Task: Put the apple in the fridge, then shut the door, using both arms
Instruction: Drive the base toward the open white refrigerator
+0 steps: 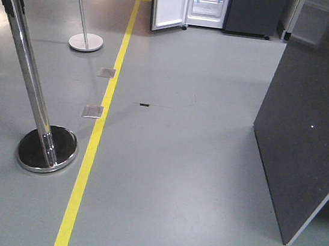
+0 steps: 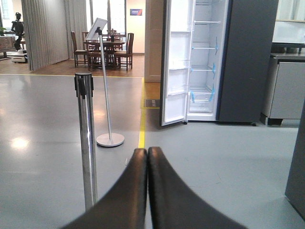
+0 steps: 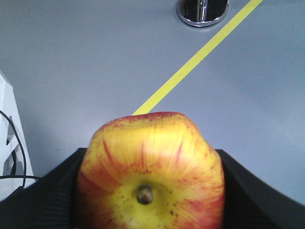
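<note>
The apple (image 3: 150, 171) is sitting clamped between the two black fingers (image 3: 248, 191) of the right gripper (image 3: 150, 152). Its stem end is facing the wrist camera, and its red-streaked yellow skin is filling the gap from one pad to the other, with the jaws gripping it on both sides. In the front view it is showing only as a red-and-yellow crown at the bottom right edge. Beyond the tips of the right jaws the grey floor (image 3: 71, 71) is spreading out. A yellow line (image 3: 200, 57) is running diagonally away from just past the apple towards the round base of a chrome post (image 3: 202, 12) at the far edge. The left gripper (image 2: 147, 153) is holding nothing, its jaws pressed together with the tips touching. Well ahead of those closed tips and a little to their right, the fridge (image 2: 248, 62) is standing with its door (image 2: 177, 62) swung wide open, white shelves and blue tape showing inside. Nearer the left jaws and off to their left, the post is standing upright, with a sign stand (image 2: 107, 81) farther back behind it. A dark panel (image 1: 309, 130) is standing on the floor to the right of both grippers, between them and the fridge.
</note>
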{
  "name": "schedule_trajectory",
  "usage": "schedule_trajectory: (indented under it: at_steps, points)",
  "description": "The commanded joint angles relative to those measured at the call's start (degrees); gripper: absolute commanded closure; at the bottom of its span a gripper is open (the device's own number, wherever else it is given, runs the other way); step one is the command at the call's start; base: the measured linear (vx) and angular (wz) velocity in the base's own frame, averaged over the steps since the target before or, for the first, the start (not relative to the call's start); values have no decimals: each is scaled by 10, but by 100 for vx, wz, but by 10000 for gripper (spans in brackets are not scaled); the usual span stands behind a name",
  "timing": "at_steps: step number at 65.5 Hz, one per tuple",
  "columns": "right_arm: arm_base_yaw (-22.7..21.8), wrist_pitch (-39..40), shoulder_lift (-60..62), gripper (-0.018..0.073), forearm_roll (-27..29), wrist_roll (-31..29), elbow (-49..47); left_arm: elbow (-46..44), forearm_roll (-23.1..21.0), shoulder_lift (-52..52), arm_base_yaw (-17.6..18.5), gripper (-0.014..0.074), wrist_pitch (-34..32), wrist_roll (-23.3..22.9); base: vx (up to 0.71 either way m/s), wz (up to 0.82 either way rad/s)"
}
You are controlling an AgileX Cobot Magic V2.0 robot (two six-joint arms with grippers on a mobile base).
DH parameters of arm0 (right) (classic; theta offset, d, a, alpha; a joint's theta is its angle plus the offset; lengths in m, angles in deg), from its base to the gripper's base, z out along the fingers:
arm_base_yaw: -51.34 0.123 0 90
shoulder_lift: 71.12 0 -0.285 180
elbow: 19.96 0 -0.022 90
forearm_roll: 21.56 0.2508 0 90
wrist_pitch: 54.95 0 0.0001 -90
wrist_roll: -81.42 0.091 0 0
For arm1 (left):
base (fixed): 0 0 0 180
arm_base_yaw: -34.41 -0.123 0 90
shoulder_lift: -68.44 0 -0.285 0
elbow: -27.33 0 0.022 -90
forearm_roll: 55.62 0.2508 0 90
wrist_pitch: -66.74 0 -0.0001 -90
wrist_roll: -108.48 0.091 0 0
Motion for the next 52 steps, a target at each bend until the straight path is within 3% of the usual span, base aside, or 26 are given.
schedule_trajectory:
  at_steps: [1,52]
  points:
    - [-1,33,0,492,10,-4,-15,17,-1,-9,-2,602,-43,-4,5,7]
    - [-1,33,0,492,10,-4,-15,17,-1,-9,-2,602,-43,-4,6,5]
